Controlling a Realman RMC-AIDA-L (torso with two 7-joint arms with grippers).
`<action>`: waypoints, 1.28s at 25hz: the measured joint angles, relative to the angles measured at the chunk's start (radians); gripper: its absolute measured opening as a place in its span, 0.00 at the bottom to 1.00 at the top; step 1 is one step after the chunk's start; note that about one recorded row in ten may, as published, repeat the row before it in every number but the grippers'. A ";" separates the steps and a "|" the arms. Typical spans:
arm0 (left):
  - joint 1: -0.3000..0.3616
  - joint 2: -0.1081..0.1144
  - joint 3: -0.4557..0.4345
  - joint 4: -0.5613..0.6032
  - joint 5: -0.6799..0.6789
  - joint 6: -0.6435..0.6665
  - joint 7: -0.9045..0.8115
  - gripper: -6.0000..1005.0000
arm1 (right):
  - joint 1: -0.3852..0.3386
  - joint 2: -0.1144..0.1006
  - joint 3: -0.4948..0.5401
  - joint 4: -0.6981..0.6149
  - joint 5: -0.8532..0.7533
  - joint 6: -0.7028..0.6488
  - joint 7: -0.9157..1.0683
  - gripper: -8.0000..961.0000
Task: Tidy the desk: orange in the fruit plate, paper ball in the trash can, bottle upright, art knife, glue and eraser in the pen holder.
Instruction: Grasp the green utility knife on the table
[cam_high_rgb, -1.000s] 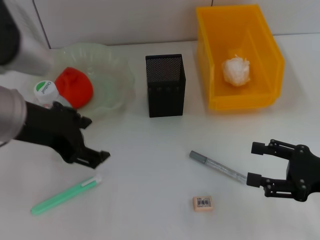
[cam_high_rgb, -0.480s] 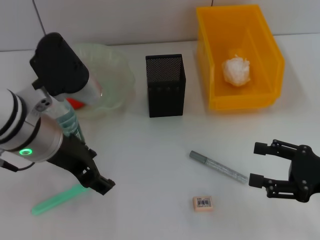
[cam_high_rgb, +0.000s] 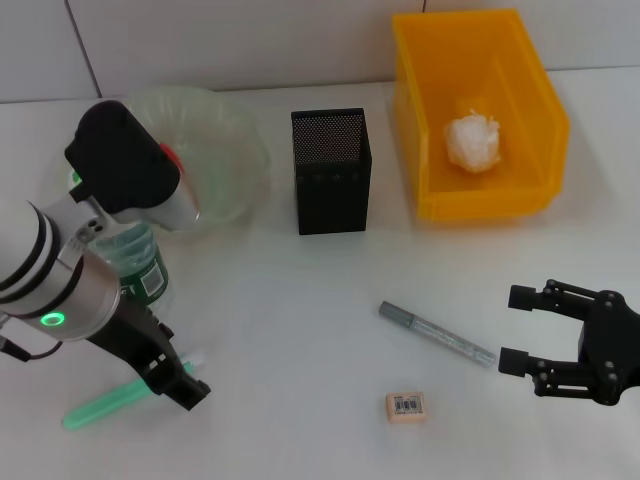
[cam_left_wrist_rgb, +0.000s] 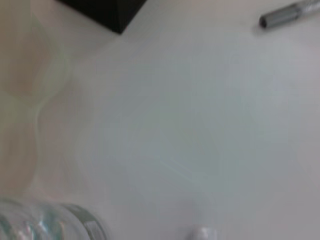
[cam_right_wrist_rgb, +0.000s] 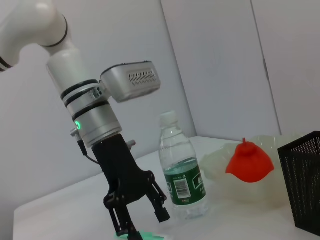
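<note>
My left gripper is open and points down, its fingers on either side of the white-tipped end of a green stick-shaped tool; it also shows in the right wrist view. The bottle stands upright behind it. The orange lies in the clear fruit plate. A grey stick-shaped tool and the eraser lie on the desk. My right gripper is open and empty, just right of the grey tool. The paper ball is in the yellow bin.
The black mesh pen holder stands at the back centre, between plate and bin. I cannot tell which stick-shaped tool is the art knife and which the glue. My left arm's body hides much of the plate and orange in the head view.
My left arm has swung upright and its gripper has moved toward the desk's front, down over the green tool's white end. The right arm has barely moved.
</note>
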 joint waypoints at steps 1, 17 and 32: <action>-0.001 0.000 0.004 -0.013 0.007 0.000 -0.001 0.78 | 0.000 0.000 0.000 0.000 0.000 0.000 0.000 0.87; -0.002 -0.003 0.053 -0.035 0.063 -0.017 -0.008 0.76 | -0.005 0.000 -0.002 0.008 -0.013 0.009 -0.012 0.87; -0.008 -0.005 0.075 -0.064 0.080 -0.044 -0.012 0.69 | -0.008 0.000 -0.002 0.011 -0.014 0.005 -0.024 0.87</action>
